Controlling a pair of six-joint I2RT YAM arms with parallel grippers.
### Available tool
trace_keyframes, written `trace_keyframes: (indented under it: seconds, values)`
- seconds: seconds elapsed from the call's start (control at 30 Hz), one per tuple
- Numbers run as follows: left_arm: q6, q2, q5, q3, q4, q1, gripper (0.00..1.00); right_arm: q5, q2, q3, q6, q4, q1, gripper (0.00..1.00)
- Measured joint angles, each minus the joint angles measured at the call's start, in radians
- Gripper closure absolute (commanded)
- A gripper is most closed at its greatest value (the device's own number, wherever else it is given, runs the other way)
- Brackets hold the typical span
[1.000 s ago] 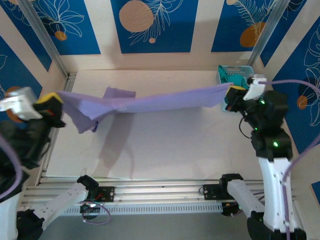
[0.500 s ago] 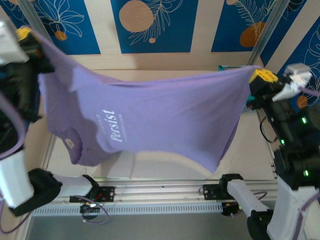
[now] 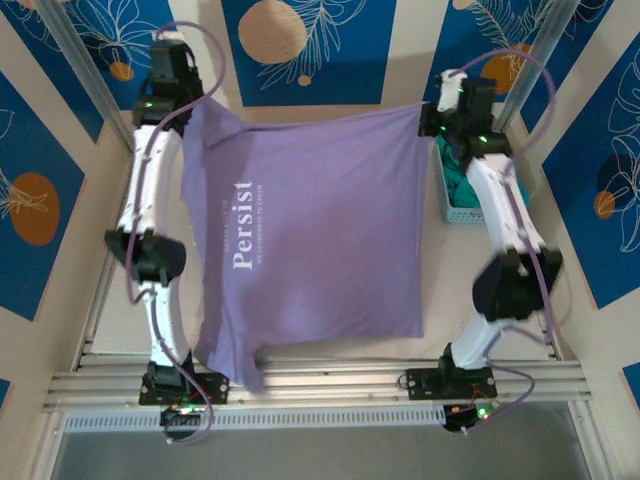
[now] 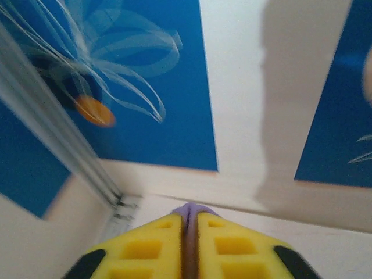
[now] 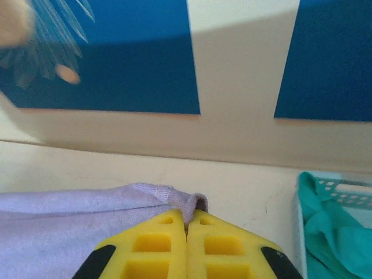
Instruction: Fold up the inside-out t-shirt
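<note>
1. The pale table (image 3: 450,290) sits in a booth of blue leaf-print panels (image 3: 300,50), with an aluminium rail (image 3: 330,385) along its near edge.
2. The left gripper (image 3: 187,97) is reached out to the far left corner. In the left wrist view its yellow fingers (image 4: 145,250) stand a narrow slit apart with a fold of the t-shirt (image 4: 188,210) pinched between them, close to the back wall.
3. The t-shirt (image 3: 320,230) spreads above the middle of the table. Its far edge is pulled straight between the two grippers, and the white "Persist" lettering (image 3: 243,225) runs sideways left of centre.
4. A near left corner of the cloth hangs over the rail. A bare strip of table stays open along each side.
5. The right gripper (image 3: 432,115) holds the far right corner. Its jaws are pressed together on the hem in the right wrist view (image 5: 186,224).
6. Just beside it stands a teal basket (image 3: 447,205) holding a green garment (image 3: 462,185), leaving little room on that side.
7. Half a second ago the shirt hung lifted between raised arms. Now both arms are stretched forward and the cloth is spread out, with its far edge still held well above the table.
</note>
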State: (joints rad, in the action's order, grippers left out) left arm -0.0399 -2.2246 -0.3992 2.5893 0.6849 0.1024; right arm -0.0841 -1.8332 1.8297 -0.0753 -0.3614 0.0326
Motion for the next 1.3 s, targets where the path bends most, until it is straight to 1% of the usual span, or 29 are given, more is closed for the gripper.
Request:
trace_keyframes:
  seconds: [0.03,0.07,0.1,0.17,0.2,0.27,0.33,0.4,0.43,0.47,0.53,0.63,0.7,0.77,0.83,0.9,0.97,1.1,1.17,1.3]
  values:
    - [-0.013,-0.088,0.026,0.038,-0.01,-0.009,0.57,-0.006,-0.108,0.075,-0.002,0.002,0.001,0.69]
    - [-0.026,-0.169,0.05,0.069,-0.016,-0.017,0.49,-0.013,-0.21,0.16,-0.004,-0.008,0.003,0.63]
    - [-0.037,-0.224,0.071,0.085,-0.018,-0.021,0.45,-0.021,-0.302,0.243,-0.005,-0.027,0.005,0.6]
    - [-0.067,-0.304,0.116,0.089,-0.005,-0.027,0.37,-0.053,-0.476,0.407,-0.009,-0.086,0.01,0.56]
    - [-0.077,-0.324,0.134,0.088,0.014,-0.029,0.35,-0.064,-0.517,0.438,-0.012,-0.115,0.012,0.56]
    - [-0.111,-0.317,0.167,0.049,0.048,-0.029,0.32,-0.082,-0.543,0.431,-0.021,-0.195,0.019,0.54]
    - [-0.144,-0.233,0.198,-0.075,0.043,-0.028,0.31,-0.092,-0.489,0.324,-0.041,-0.216,0.028,0.51]
    - [-0.191,-0.059,0.244,-0.331,0.004,-0.029,0.31,-0.095,-0.356,0.117,-0.073,-0.227,0.043,0.45]
    - [-0.217,0.052,0.271,-0.48,-0.032,-0.029,0.3,-0.095,-0.272,0.0,-0.096,-0.231,0.053,0.43]
    - [-0.244,0.148,0.297,-0.605,-0.072,-0.029,0.31,-0.092,-0.187,-0.111,-0.119,-0.237,0.064,0.42]
    - [-0.314,0.387,0.364,-0.893,-0.177,-0.026,0.3,-0.093,-0.02,-0.306,-0.17,-0.252,0.095,0.42]
    - [-0.402,0.639,0.447,-1.176,-0.307,-0.007,0.3,-0.115,0.167,-0.535,-0.242,-0.277,0.143,0.41]
    - [-0.444,0.717,0.492,-1.289,-0.365,0.011,0.3,-0.119,0.249,-0.673,-0.286,-0.302,0.166,0.41]
    - [-0.48,0.736,0.527,-1.383,-0.433,0.033,0.3,-0.12,0.301,-0.793,-0.331,-0.328,0.169,0.41]
    - [-0.504,0.721,0.547,-1.474,-0.476,0.056,0.3,-0.124,0.335,-0.89,-0.381,-0.369,0.168,0.41]
    - [-0.512,0.679,0.555,-1.522,-0.488,0.075,0.3,-0.127,0.352,-0.939,-0.415,-0.396,0.167,0.41]
    - [-0.513,0.616,0.557,-1.532,-0.509,0.087,0.3,-0.13,0.357,-0.962,-0.436,-0.408,0.167,0.42]
    - [-0.512,0.487,0.55,-1.515,-0.57,0.092,0.3,-0.122,0.356,-0.964,-0.451,-0.375,0.182,0.42]
    - [-0.503,0.412,0.54,-1.464,-0.573,0.092,0.3,-0.114,0.356,-0.962,-0.456,-0.343,0.195,0.42]
    - [-0.482,0.253,0.529,-1.302,-0.571,0.092,0.3,-0.101,0.332,-0.922,-0.456,-0.293,0.211,0.42]
